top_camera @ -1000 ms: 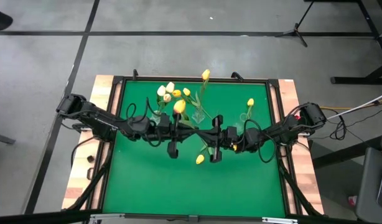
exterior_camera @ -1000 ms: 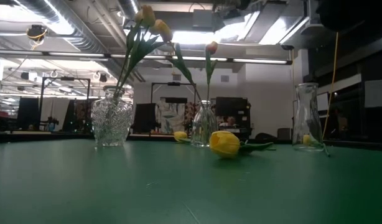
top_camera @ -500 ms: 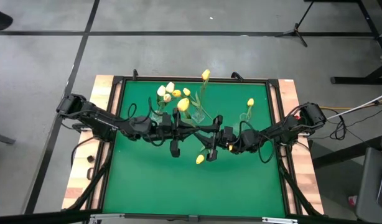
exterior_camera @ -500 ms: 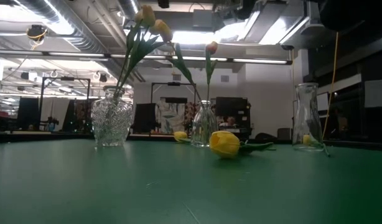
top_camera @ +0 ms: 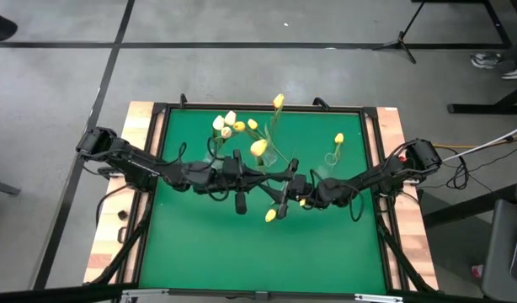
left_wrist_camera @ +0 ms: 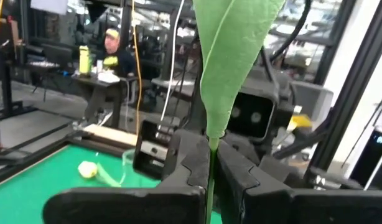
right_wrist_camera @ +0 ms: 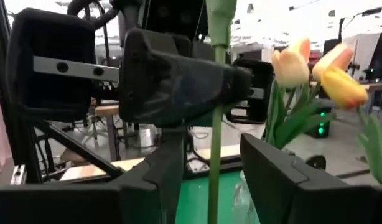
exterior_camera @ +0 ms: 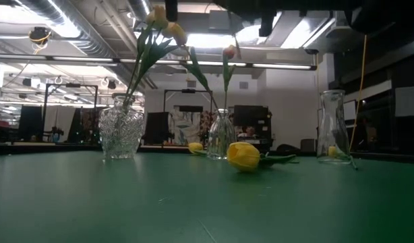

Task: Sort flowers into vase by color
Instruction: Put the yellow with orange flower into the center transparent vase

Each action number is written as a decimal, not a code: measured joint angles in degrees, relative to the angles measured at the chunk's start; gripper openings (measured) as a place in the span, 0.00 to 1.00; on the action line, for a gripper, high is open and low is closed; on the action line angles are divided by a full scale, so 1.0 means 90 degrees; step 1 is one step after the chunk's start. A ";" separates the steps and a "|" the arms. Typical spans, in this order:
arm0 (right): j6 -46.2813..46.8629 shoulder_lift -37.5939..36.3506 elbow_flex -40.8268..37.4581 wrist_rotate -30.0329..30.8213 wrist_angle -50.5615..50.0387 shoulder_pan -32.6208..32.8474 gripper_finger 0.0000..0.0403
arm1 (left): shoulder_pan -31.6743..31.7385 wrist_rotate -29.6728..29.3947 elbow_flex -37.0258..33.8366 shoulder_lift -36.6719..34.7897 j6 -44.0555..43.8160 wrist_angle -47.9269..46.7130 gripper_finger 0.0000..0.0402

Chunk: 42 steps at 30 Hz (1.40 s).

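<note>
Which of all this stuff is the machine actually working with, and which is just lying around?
In the job: held tulip, clamped in the left end effector, with the right end effector open around its stem; loose yellow tulip; cut-glass vase, bottle vase, tall vase.
Just about: tripod on the floor; person at a desk behind.
</note>
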 joint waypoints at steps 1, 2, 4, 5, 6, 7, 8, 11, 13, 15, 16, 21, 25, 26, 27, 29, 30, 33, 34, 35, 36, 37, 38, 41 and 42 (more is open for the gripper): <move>0.0010 0.0000 0.0000 0.0008 -0.0076 0.0000 0.39 | 0.0000 -0.0003 0.0000 0.0000 0.0000 -0.0106 0.02; 0.0009 0.0000 0.0000 0.0049 -0.0168 0.0000 0.39 | 0.0000 -0.0005 0.0000 0.0000 0.0000 -0.0202 0.02; 0.0013 0.0000 0.0000 0.0202 -0.0269 0.0000 0.39 | 0.0000 -0.0010 0.0000 0.0000 -0.0005 -0.0397 0.02; 0.0018 0.0000 0.0000 0.0265 -0.0308 0.0000 0.39 | 0.0000 -0.0010 0.0000 0.0000 -0.0007 -0.0492 0.02; 0.0022 -0.0002 0.0000 0.0321 -0.0387 0.0000 0.39 | 0.0000 -0.0010 0.0000 0.0000 -0.0009 -0.0586 0.02; 0.0026 -0.0002 0.0000 0.0380 -0.0486 0.0000 0.39 | 0.0000 -0.0010 0.0000 -0.0001 -0.0014 -0.0676 0.02; 0.0026 -0.0002 0.0000 0.0430 -0.0573 0.0000 0.39 | 0.0000 -0.0010 0.0000 -0.0001 -0.0017 -0.0771 0.02; 0.0129 -0.0002 0.0000 0.0498 -0.0814 0.0000 0.39 | 0.0000 -0.0007 0.0000 -0.0002 -0.0019 -0.1011 0.02; 0.0340 -0.0002 0.0000 0.0489 -0.1010 -0.0005 0.39 | 0.0000 -0.0002 0.0000 0.0000 -0.0020 -0.1175 0.02; 0.0570 -0.0002 0.0000 0.0486 -0.1224 -0.0005 0.39 | 0.0000 0.0014 0.0000 0.0000 -0.0019 -0.1283 0.02; 0.0683 -0.0002 0.0000 0.0483 -0.1379 -0.0005 0.39 | 0.0000 0.0027 0.0000 0.0000 -0.0019 -0.1309 0.02; 0.1146 -0.0002 0.0000 0.0312 -0.1815 -0.0006 0.39 | 0.0000 0.0064 0.0000 0.0000 -0.0005 -0.1336 0.02; 0.1219 -0.0002 0.0000 0.0092 -0.1834 -0.0007 0.39 | 0.0010 0.0406 0.0000 -0.0002 -0.0001 -0.1500 0.01; 0.1220 -0.0002 0.0000 0.0085 -0.1836 -0.0007 0.39 | 0.0007 0.0434 0.0000 -0.0001 0.0000 -0.1586 0.01; 0.1220 -0.0002 0.0000 0.0052 -0.1845 -0.0007 0.39 | 0.0007 0.0440 0.0000 -0.0001 -0.0002 -0.1664 0.01; 0.1222 -0.0002 0.0000 -0.0030 -0.1841 -0.0011 0.39 | 0.0010 0.0438 0.0000 0.0000 -0.0005 -0.1815 0.01; 0.1243 -0.0002 0.0000 -0.0054 -0.1849 -0.0017 0.39 | 0.0010 0.0437 0.0000 -0.0002 -0.0008 -0.1902 0.01; 0.1479 -0.0002 0.0000 -0.0187 -0.1969 -0.0064 0.39 | 0.0010 0.0481 0.0000 -0.0002 -0.0010 -0.2067 0.01; 0.1557 -0.0002 0.0000 -0.0248 -0.2036 -0.0097 0.39 | 0.0010 0.0565 0.0000 -0.0002 -0.0005 -0.2054 0.01; 0.1646 -0.0002 0.0000 -0.0267 -0.2088 -0.0132 0.39 | 0.0010 0.0620 0.0000 0.0000 -0.0001 -0.2047 0.01; 0.1716 -0.0002 0.0002 -0.0360 -0.2142 -0.0146 0.39 | 0.0010 0.0682 0.0000 -0.0001 0.0002 -0.2052 0.01; 0.1801 -0.0002 0.0002 -0.0408 -0.2196 -0.0149 0.39 | 0.0010 0.0761 0.0000 0.0000 0.0002 -0.2060 0.01; 0.1840 -0.0002 0.0002 -0.0437 -0.2232 -0.0176 0.39 | 0.0012 0.0810 0.0000 0.0000 0.0002 -0.2063 0.01; 0.1855 -0.0002 0.0002 -0.0543 -0.2218 -0.0182 0.39 | 0.0012 0.0882 0.0000 -0.0002 0.0033 -0.2101 0.01; 0.1861 -0.0002 0.0001 -0.0590 -0.2220 -0.0184 0.39 | 0.0010 0.0893 0.0000 -0.0002 0.0043 -0.2149 0.01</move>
